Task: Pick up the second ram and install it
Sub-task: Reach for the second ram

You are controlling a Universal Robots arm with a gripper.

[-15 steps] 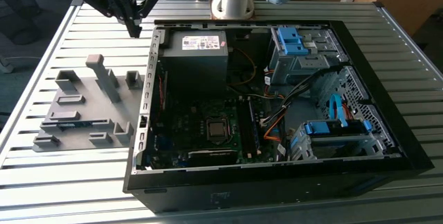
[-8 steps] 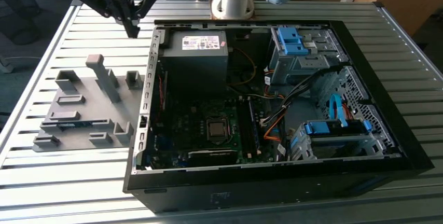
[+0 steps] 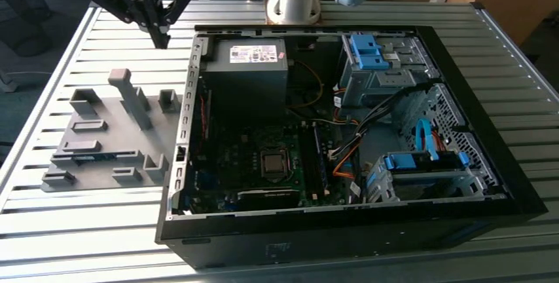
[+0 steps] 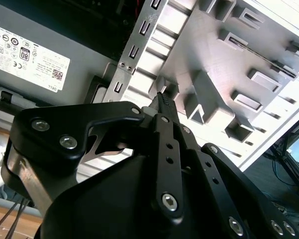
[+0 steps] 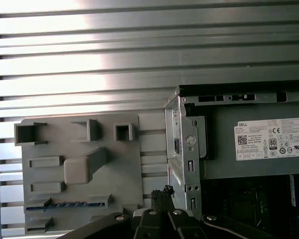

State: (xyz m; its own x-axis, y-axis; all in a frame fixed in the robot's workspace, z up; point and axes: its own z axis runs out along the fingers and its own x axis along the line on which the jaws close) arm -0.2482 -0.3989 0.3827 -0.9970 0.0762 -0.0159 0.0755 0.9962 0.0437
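Note:
The second ram is a blue-green stick lying on edge in a slot of the grey holder block. In the exterior view the second ram sits in the holder block at the left of the open computer case. My gripper hangs above the table beyond the block's far end, well apart from the stick. Its fingers are shut with nothing between them, and the gripper points down near the case's corner.
Inside the case are the motherboard, a grey power supply, blue drive cages and orange and black cables. A darker memory stick stands in a board slot. The holder block has one tall upright post. The table is ribbed metal.

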